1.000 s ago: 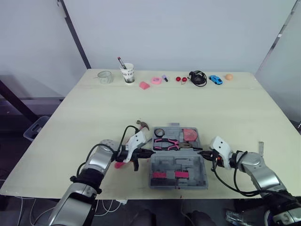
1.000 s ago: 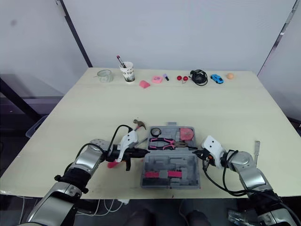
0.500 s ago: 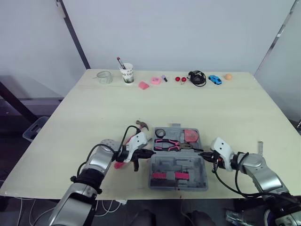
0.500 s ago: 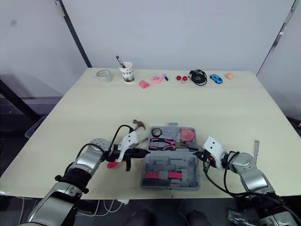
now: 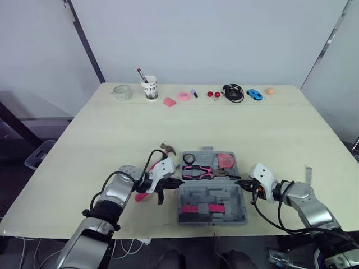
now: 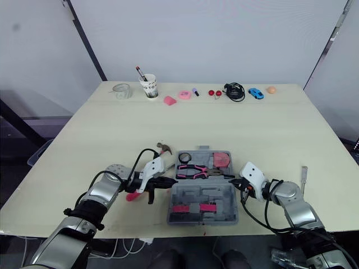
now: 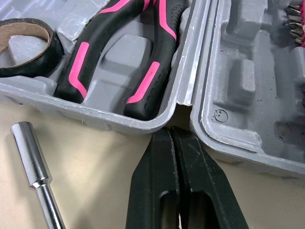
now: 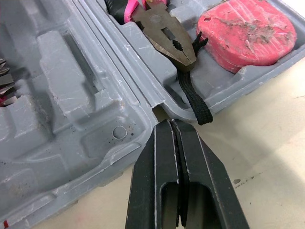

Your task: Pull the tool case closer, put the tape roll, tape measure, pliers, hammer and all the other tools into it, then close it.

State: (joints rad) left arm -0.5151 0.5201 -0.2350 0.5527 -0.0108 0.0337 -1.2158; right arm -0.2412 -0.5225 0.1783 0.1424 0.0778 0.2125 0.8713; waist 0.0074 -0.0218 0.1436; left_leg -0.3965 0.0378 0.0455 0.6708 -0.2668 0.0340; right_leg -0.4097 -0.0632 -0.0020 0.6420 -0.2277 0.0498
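The tool case (image 5: 213,193) lies open at the table's near edge, between the two grippers. The left gripper (image 7: 172,136) and right gripper (image 8: 170,126) both have their fingers pressed together and hold nothing, with tips at the case's hinge seam on either side. The pliers (image 5: 197,171) lie crosswise in the far half, nose toward the right gripper. Just beyond the case's far left corner, the hammer (image 5: 167,149) has its handle mostly hidden behind the left gripper.
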